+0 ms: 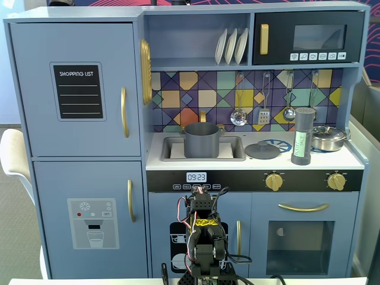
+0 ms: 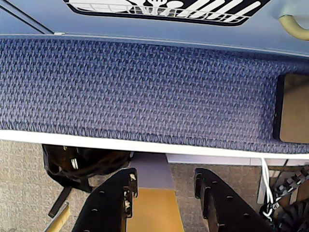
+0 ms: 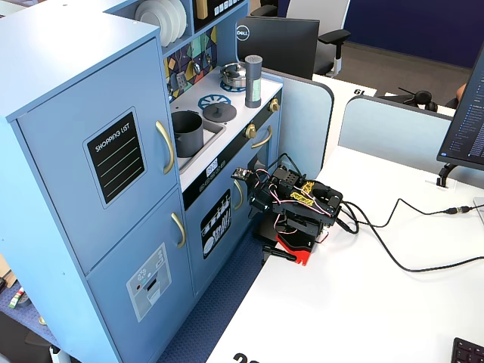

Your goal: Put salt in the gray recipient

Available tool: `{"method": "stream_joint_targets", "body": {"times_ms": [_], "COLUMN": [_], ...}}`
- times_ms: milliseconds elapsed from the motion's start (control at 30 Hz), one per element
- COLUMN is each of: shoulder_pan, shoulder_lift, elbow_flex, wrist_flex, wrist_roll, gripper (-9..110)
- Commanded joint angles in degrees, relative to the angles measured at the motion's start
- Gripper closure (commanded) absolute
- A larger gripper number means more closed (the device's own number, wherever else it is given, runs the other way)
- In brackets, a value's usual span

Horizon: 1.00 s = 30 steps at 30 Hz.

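On the play kitchen's counter, in the front fixed view, the pot (image 1: 202, 139) sits in the sink at left of centre. To its right a flat gray lid (image 1: 262, 149) lies on the counter, then the salt (image 1: 303, 136) stands upright, with a steel pan (image 1: 328, 138) just beside it at far right.

The arm (image 1: 203, 237) is folded low on the desk (image 3: 363, 302), in front of the kitchen's lower doors and well below the counter. The hand (image 2: 164, 193) points down over the desk edge in the wrist view, its two fingers apart with nothing between them; only blue carpet and floor lie ahead of it.

The coming move turns on one relation: the salt lies above the hand and off to the right in the front view, well apart, its long axis vertical. Judging from this, the arm must unfold, rise to counter height and swing right, meeting the shaker from the side. The pot is then to the left of the salt, past the lid.
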Motion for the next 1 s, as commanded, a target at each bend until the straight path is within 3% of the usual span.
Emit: {"method": "stream_joint_targets", "body": {"times_ms": [0, 467, 700, 833, 967], "shoulder_pan": [-4.2, -4.1, 1.8, 10.3, 26.0], "shoulder_lift": [0.4, 0.4, -9.2, -16.3, -22.2], "elbow_flex": [0.1, -0.4, -19.0, -32.2, -41.3], "wrist_flex": [0.3, -2.2, -4.3, -4.7, -12.0], "wrist_roll": [-1.2, 1.9, -0.3, 0.8, 0.1], "gripper": [101, 101, 101, 101, 101]}}
